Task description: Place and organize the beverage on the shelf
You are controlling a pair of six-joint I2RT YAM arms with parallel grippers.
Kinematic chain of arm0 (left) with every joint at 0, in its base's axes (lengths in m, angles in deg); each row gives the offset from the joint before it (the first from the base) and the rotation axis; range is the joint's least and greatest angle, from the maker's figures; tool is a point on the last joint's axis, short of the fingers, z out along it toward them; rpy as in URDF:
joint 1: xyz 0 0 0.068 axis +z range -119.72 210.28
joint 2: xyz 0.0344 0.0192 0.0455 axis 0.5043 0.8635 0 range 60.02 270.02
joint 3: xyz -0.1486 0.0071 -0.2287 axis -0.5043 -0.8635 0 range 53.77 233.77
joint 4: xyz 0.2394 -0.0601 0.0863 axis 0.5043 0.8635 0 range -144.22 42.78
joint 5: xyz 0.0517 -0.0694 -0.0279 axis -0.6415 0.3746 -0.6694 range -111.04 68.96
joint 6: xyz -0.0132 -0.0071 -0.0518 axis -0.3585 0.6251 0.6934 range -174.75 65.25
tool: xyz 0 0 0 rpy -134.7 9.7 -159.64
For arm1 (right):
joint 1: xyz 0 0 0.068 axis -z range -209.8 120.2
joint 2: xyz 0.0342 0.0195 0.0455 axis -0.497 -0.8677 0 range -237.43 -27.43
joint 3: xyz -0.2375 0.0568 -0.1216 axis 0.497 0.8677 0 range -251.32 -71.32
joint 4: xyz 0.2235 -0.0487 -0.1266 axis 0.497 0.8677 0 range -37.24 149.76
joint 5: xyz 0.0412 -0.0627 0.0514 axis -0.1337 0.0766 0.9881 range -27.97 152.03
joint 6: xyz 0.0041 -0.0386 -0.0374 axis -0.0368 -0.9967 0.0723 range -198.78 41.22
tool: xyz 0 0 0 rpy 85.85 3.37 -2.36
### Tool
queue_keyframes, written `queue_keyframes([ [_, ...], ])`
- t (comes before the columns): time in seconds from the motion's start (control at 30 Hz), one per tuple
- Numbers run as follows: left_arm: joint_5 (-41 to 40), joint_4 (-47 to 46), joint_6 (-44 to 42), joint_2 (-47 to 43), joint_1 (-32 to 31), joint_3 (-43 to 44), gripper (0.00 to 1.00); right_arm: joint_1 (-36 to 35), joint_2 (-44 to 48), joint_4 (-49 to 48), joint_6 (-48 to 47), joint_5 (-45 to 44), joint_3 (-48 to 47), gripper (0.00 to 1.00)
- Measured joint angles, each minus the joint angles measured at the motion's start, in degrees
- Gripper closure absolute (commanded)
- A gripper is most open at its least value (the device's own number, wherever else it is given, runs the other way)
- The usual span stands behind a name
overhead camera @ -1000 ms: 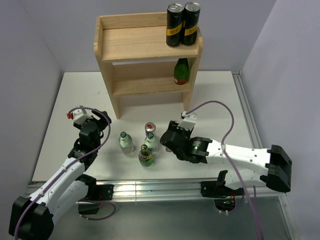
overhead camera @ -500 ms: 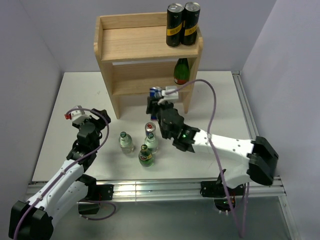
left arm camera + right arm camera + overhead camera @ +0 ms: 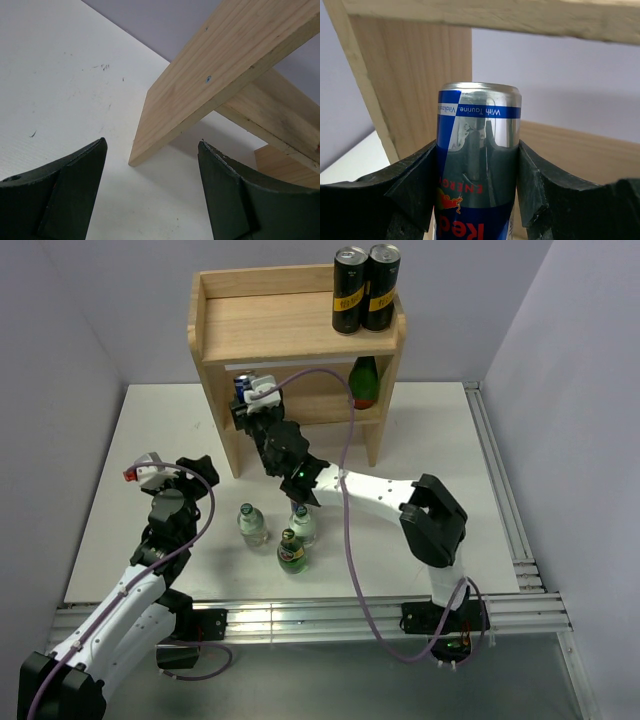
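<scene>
Right fingers [image 3: 245, 405] closed on blue-silver can [image 3: 479, 150], can upside down, at left end of the shelf's [image 3: 290, 330] middle tier. Left fingers [image 3: 198, 465] parted, empty, over worktop [image 3: 430, 440] near shelf's left panel. Three bottles [image 3: 285, 535] grouped on near worktop.

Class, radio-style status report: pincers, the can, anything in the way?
Left pincer open, empty. Right pincer shut on blue-silver can, at shelf middle board, left end. Green bottle at right end, clear.
</scene>
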Motion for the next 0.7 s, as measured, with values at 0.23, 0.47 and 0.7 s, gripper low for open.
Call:
queue_keyframes([
  [0.23,-0.3,-0.7,0.0,0.0,0.0,-0.7,0.2,0.4,-8.3,-7.0,-4.2,0.3,-7.2,1.0],
  [0.47,-1.1,-1.2,0.0,-0.1,-0.2,-1.9,0.2,0.6,-17.1,-14.1,-8.5,0.1,-13.0,1.0],
  [0.7,-1.6,-2.3,0.0,0.2,-0.3,-1.9,0.21,1.9,-23.6,-15.9,-9.9,-0.2,-20.9,1.0],
])
